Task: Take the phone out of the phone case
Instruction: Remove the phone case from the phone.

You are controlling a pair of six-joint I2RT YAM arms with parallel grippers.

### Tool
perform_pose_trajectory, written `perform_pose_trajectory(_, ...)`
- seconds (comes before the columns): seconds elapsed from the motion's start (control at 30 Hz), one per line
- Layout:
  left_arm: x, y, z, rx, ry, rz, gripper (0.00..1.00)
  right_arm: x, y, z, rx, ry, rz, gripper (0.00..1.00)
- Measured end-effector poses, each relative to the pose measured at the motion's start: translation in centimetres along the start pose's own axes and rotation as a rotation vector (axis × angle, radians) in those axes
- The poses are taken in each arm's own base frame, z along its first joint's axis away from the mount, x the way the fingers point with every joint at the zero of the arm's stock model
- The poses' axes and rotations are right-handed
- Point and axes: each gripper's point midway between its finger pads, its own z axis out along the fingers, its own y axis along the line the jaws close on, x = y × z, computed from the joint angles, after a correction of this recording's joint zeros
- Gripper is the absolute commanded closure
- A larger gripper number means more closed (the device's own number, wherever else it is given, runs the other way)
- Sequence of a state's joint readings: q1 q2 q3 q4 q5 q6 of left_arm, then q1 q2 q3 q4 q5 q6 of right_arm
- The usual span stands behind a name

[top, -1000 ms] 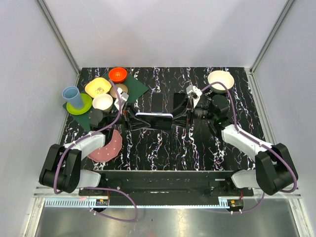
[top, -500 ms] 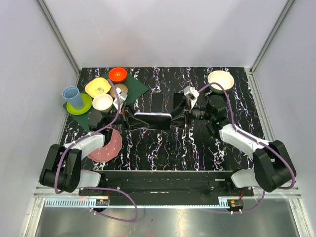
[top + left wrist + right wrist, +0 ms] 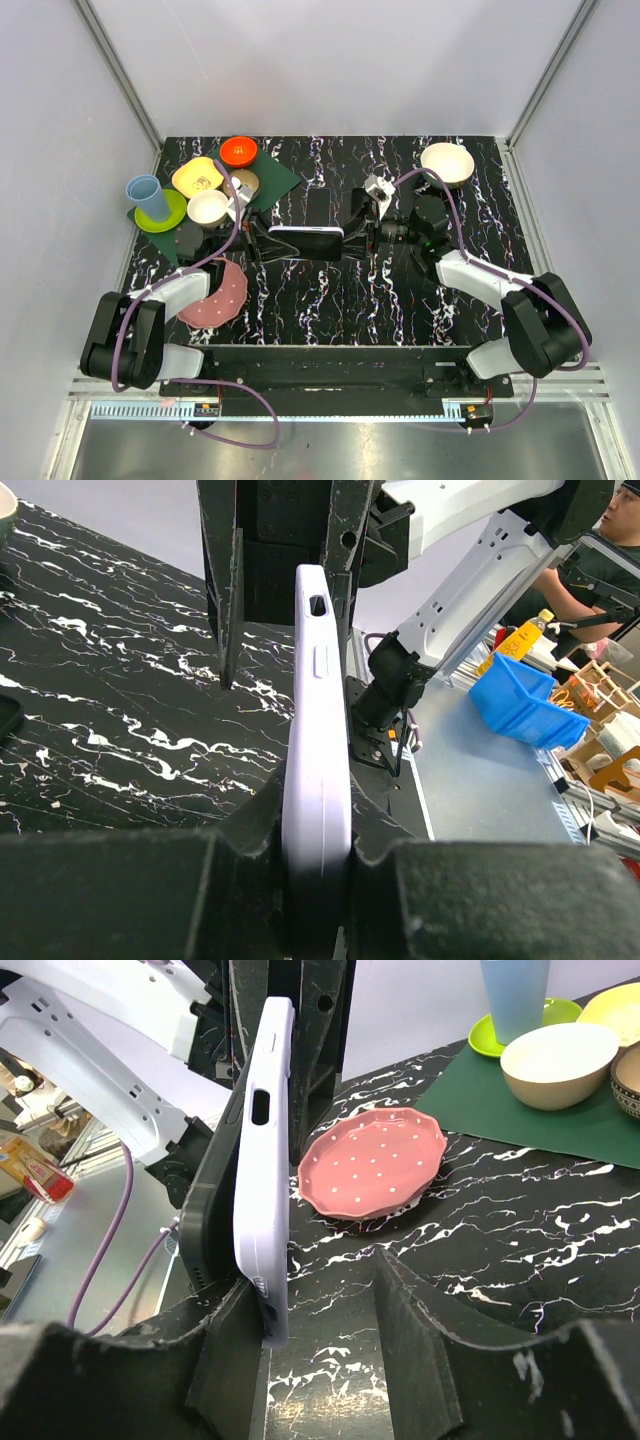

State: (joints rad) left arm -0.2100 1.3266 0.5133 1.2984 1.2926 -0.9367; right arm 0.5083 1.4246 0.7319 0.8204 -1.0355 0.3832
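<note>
A lavender phone case (image 3: 305, 232) is held on edge above the table's middle, between the two arms. My left gripper (image 3: 263, 241) is shut on one end of it; in the left wrist view the case (image 3: 318, 730) is clamped between both fingers (image 3: 318, 825). The dark phone (image 3: 212, 1215) shows as a slab on the far side of the case (image 3: 262, 1150), its near end standing off from the case. My right gripper (image 3: 322, 1325) is open around the other end: the left finger (image 3: 225, 1335) touches that end, the right finger (image 3: 420, 1345) stands apart.
A pink dotted plate (image 3: 222, 296) lies near the left arm. On the green mat (image 3: 270, 180) at back left stand several bowls and a blue cup (image 3: 148, 196). A cream bowl (image 3: 447, 162) sits back right. A dark flat rectangle (image 3: 320, 207) lies behind the case.
My right gripper has moved left, closing in on the case's end. The case and the left gripper have shifted slightly left and back. Both jaw openings look unchanged.
</note>
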Motion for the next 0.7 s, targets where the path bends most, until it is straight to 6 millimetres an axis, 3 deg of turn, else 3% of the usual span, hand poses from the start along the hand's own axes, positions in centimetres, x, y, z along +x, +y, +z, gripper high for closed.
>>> perform_pose_trajectory(0.7, 0.1, 0.4, -0.1, -0.005, -0.001, -0.012, 1.00, 0.2, -0.3, 1.2, 0.016, -0.022, 0.022, 0.54)
